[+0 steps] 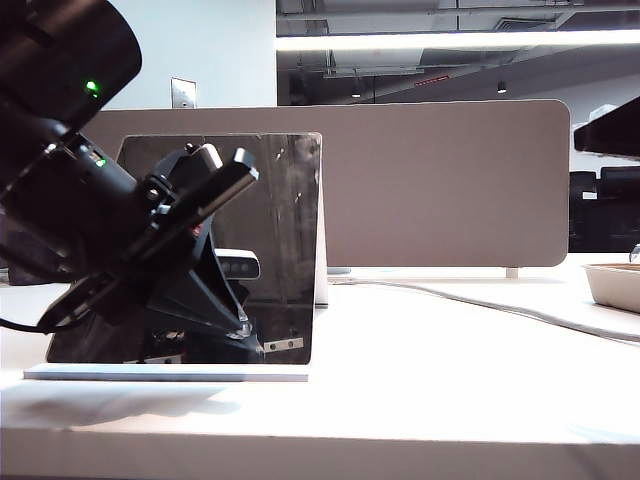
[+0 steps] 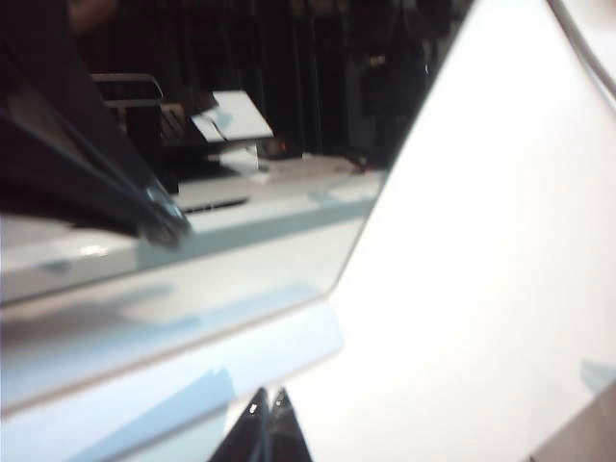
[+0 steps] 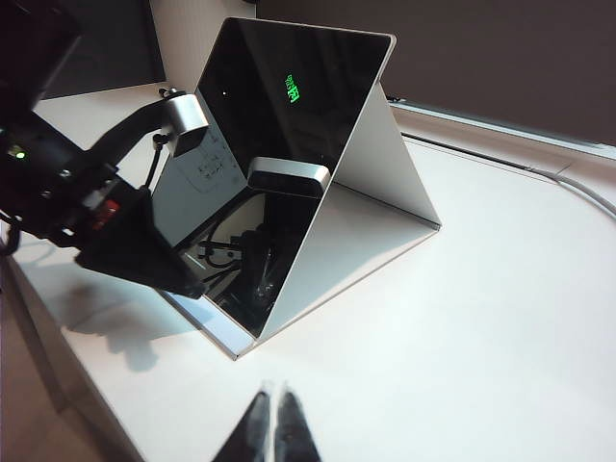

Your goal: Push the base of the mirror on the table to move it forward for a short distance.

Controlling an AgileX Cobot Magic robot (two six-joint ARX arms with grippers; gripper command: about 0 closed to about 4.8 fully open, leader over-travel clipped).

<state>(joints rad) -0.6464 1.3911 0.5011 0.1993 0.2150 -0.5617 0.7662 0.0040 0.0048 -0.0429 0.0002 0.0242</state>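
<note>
Both hands narrow: left hand (image 2: 267, 409) at mirror (image 1: 250, 240) base (image 1: 165, 372); right hand (image 3: 272, 416) above table (image 3: 462, 327).

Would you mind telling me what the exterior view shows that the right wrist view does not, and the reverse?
Only the exterior view shows a tray at the right edge and the ceiling lights.

Only the right wrist view shows the mirror's white stand sloping down behind it, and the right hand, fingertips together, above the table apart from the mirror.

Both show the mirror, its base, the table, the cable, and the left arm in front of the mirror.
</note>
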